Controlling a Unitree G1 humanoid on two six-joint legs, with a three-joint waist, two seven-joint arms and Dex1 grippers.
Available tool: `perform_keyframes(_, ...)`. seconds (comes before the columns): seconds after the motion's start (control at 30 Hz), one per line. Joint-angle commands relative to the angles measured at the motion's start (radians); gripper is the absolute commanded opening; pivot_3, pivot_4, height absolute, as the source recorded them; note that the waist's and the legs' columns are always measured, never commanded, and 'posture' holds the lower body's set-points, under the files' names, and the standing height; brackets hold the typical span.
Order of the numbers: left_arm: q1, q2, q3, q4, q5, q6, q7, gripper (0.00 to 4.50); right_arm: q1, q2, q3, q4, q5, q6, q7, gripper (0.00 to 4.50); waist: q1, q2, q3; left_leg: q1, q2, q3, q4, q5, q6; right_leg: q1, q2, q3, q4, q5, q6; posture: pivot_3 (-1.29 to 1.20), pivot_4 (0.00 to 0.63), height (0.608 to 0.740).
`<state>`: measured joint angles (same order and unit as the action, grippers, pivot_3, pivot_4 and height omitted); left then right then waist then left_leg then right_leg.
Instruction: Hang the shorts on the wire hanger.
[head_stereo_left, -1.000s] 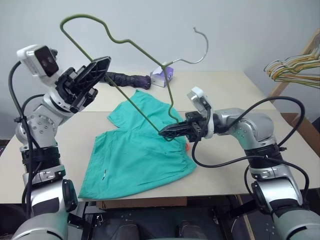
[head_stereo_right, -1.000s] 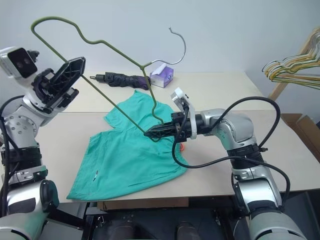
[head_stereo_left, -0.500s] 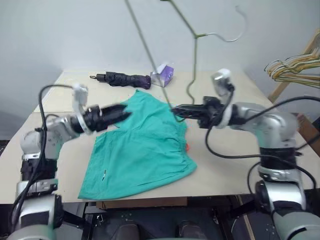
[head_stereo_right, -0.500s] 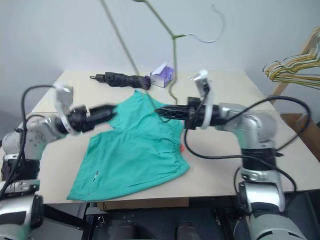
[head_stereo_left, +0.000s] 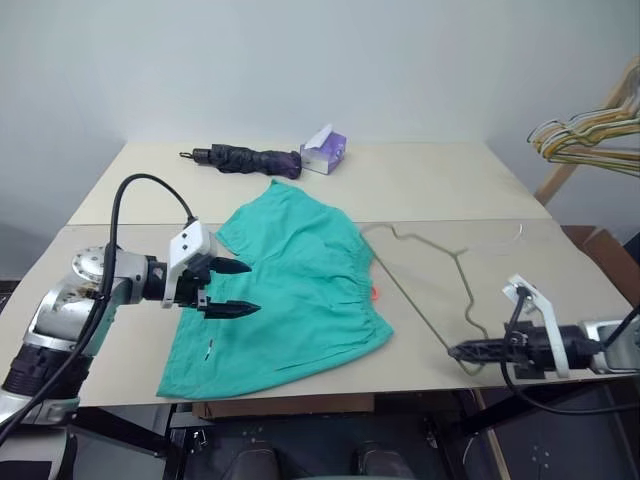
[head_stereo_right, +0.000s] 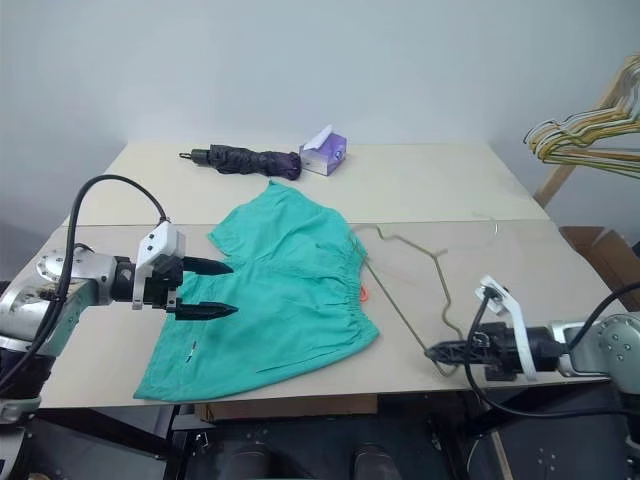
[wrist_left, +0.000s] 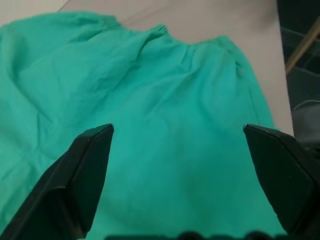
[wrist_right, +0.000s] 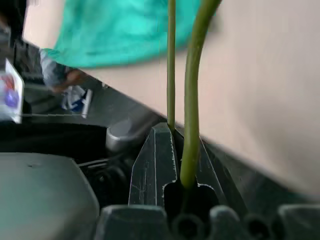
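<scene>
**Hanger held over the desk, shorts untouched**

The teal-green shorts (head_stereo_left: 285, 295) are spread flat around the middle of the desk (head_stereo_left: 420, 175), a bit toward 9 o'clock, gathered waistband facing 3 o'clock and the leg openings toward 7 and 11.

The wire hanger (head_stereo_left: 425, 275) is held over the desk just beside the waistband, at about 3 o'clock from the shorts, with its hook out toward the desk's 3 o'clock edge. One corner sticks out at the front edge, around 5 o'clock.

The right end effector (head_stereo_left: 462, 351) sits at that front edge, clenched on that hanger corner. In the right wrist view you can see the wire (wrist_right: 192, 100) running down between the closed fingers.

The left end effector (head_stereo_left: 232, 288) is released, fingers spread wide, poking in from 9 o'clock over the shorts' near leg. From these angles I can't tell if a fingertip actually touches the fabric (wrist_left: 165, 125).

Back at 12 o'clock there's a dark folded umbrella (head_stereo_left: 245, 158) and a small purple tissue box (head_stereo_left: 325, 150) right next to it. A bunch of coloured hangers (head_stereo_left: 590, 135) hangs off to 2 o'clock, past the desk.
</scene>
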<state>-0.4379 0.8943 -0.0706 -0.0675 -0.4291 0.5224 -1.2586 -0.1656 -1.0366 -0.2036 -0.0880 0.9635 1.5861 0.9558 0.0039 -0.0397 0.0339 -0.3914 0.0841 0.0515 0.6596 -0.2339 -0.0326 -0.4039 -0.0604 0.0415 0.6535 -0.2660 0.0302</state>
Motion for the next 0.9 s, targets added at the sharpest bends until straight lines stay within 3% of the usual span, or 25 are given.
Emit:
perform_keyframes(0.03,-0.039,-0.004,0.001,-0.042,0.002,0.003,0.002,4.49,-0.002,-0.048,0.046,0.073,-0.011,-0.02,0.067,0.0,-0.005,0.0,0.0,0.001,0.0,0.0,0.0,0.0,0.0,0.0,0.0,0.0,0.0,0.0,0.0,0.04,0.0,0.74)
perform_keyframes(0.37,-0.005,-0.002,0.004,-0.062,0.005,0.007,0.005,4.49,-0.104,-0.011,0.25,0.202,-0.105,-0.131,0.156,0.0,-0.019,0.0,0.0,0.001,0.0,0.0,0.0,0.0,0.0,0.0,0.001,0.001,0.001,-0.001,0.001,0.06,0.0,0.74)
perform_keyframes(0.7,0.0,-0.003,0.009,-0.036,0.031,-0.01,0.011,4.49,-0.133,0.022,0.256,0.211,-0.11,-0.191,0.245,0.0,-0.001,0.0,0.0,0.001,0.0,0.0,0.0,0.0,0.0,0.0,0.001,0.0,0.001,-0.001,0.001,0.07,0.0,0.74)
perform_keyframes(0.9,0.011,-0.004,0.007,-0.033,0.042,-0.023,0.012,4.49,-0.103,0.004,0.255,0.118,-0.108,-0.23,0.279,0.0,0.007,0.0,0.0,0.001,0.0,0.0,0.0,0.0,0.0,0.0,0.001,0.0,0.001,-0.001,0.001,0.07,0.0,0.74)
